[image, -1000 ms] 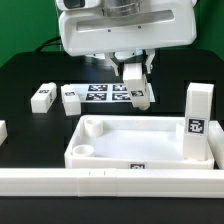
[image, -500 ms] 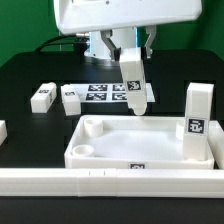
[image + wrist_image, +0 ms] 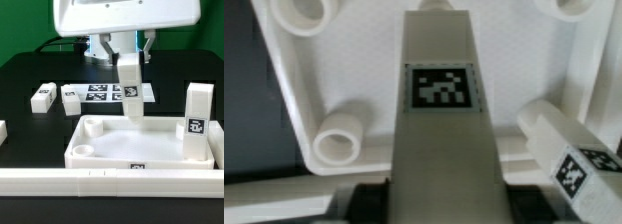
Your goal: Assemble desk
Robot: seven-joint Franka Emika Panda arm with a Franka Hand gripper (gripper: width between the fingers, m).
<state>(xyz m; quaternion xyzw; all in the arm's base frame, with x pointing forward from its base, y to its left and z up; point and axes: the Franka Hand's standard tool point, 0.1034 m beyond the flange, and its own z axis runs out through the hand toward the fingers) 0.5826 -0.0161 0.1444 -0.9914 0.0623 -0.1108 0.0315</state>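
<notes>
Black table (image 3: 30, 70) carries all parts. Tabletop (image 3: 140, 142) lies flat on it, hollow side up, round sockets showing at its corners; the wrist view shows the same tabletop (image 3: 358, 95) from above. Upright leg (image 3: 198, 112) stands at the tabletop's end toward the exterior view's right, tag facing the camera. Held leg (image 3: 130, 88) hangs roughly upright over the tabletop's far rim, lower end close to that rim; contact cannot be determined. Gripper (image 3: 129, 56) has its fingers closed narrow on the top of the held leg (image 3: 441, 110), tag visible on its face. A loose leg (image 3: 42, 96) and a second loose leg (image 3: 70, 97) lie on the table beyond the tabletop, toward the exterior view's left. Marker board (image 3: 100, 91) lies flat just beside the second loose leg, behind the held leg. Long white rail (image 3: 110, 182) runs along the front, against the tabletop's near edge
</notes>
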